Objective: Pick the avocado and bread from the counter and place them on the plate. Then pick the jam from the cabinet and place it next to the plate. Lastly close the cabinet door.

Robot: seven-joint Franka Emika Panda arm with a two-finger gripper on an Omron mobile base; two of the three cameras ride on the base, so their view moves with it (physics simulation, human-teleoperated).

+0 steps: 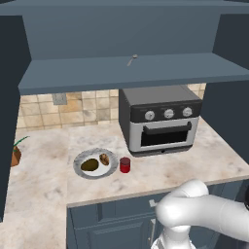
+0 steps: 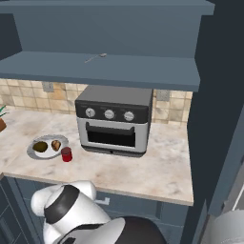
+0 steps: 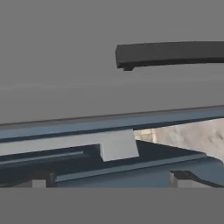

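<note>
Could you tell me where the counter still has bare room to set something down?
The widest free patch is the marble counter in front of and right of the toaster oven, up to the tall cabinet side. Another lies left of the plate, toward the potted plant. It is crowded around the plate, holding the avocado and bread, with the jam jar close beside it.

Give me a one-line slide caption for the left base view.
Avocado and bread on the plate, jam beside it, toaster oven behind.
</note>
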